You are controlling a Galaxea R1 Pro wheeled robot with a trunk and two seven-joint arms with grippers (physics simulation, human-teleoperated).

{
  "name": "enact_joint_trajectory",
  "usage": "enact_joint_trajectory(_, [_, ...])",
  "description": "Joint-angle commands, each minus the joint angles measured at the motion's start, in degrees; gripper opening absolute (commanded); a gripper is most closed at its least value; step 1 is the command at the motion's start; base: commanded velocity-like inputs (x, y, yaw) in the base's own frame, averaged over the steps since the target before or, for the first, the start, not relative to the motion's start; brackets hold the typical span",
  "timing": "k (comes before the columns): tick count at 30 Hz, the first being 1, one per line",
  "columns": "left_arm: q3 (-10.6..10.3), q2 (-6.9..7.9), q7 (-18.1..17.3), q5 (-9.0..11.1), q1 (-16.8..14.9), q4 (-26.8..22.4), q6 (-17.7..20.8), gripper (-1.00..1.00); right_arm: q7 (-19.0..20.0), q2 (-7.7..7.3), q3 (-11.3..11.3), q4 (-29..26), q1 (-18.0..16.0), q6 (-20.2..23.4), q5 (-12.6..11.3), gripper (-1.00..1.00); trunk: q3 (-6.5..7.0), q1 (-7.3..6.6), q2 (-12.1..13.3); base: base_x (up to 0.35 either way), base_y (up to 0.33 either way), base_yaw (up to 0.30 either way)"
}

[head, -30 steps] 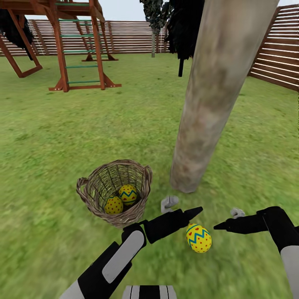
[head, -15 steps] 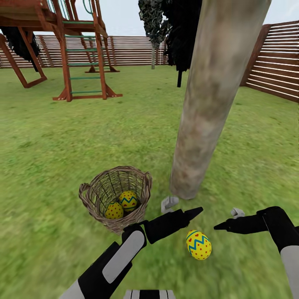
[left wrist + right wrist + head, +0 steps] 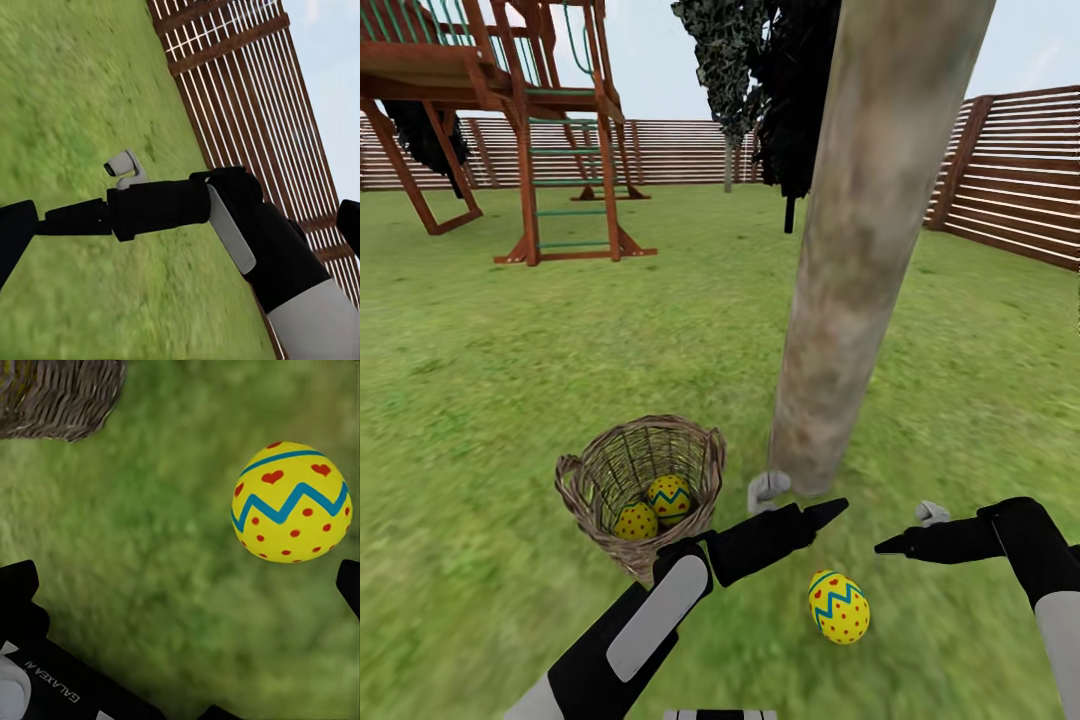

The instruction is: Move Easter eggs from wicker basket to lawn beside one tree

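Camera tilted up a bit since a second ago, so more sky and play set (image 3: 510, 120) show and everything on the grass sits lower in the head view; the arms and eggs themselves haven't really budged.

Both grippers hang over the lawn (image 3: 480, 380) pointing at each other, tips well apart. Left gripper (image 3: 825, 512) ends in a dark narrow point, right gripper (image 3: 890, 546) likewise. From this angle I honestly can't tell how far either pair of fingers is spread. Neither holds or touches anything. In the left wrist shot the right gripper (image 3: 52, 219) is seen side-on over grass, with the slat fence (image 3: 247, 82) behind it, and still no clear read on the gap.

One egg (image 3: 838, 606) lies on the grass near the robot, below the space between the two gripper tips and close to the foot of the tree (image 3: 860, 250). The right wrist shot has it (image 3: 290, 502) clear of everything, grass all round.

Two more eggs (image 3: 670, 499) (image 3: 635, 521) sit touching in the basket (image 3: 582, 482), just left of the trunk. The nearer one is partly cut off by the wicker wall. The tree's crown is out of shot, and the left forearm covers a bit of the basket's lower right outside.
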Motion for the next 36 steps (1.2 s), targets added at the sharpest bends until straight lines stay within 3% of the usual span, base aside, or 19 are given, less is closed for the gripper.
enact_joint_trajectory(1, [0.00, -0.01, -0.05, 0.28, -0.03, 0.02, 0.17, 1.00, 0.56, 0.04, -0.21, -0.06, -0.04, 0.42, 0.59, 1.00, 0.18, -0.03, 0.00, 0.000, 0.000, 0.000])
enact_joint_trajectory(14, [-0.09, 0.09, -0.07, 0.21, -0.03, 0.05, -0.31, 1.00, 0.54, 0.05, -0.17, 0.03, -0.01, 0.42, 0.88, 1.00, 3.06, -0.37, 0.17, 0.000, 0.000, 0.000])
enact_joint_trajectory(26, [-0.13, 0.09, -0.50, 0.30, 0.06, 0.13, -0.43, 1.00, 0.54, 0.12, -0.15, 0.03, 0.02, 0.42, 0.76, 1.00, 3.06, -0.37, 0.17, 0.000, 0.008, 0.000])
enact_joint_trajectory(36, [-0.19, 0.12, -0.55, 0.16, 0.06, 0.09, -0.56, 1.00, 0.54, 0.07, -0.18, 0.03, 0.01, 0.42, 0.63, 1.00, 3.06, -0.37, 0.17, 0.000, 0.259, 0.000])
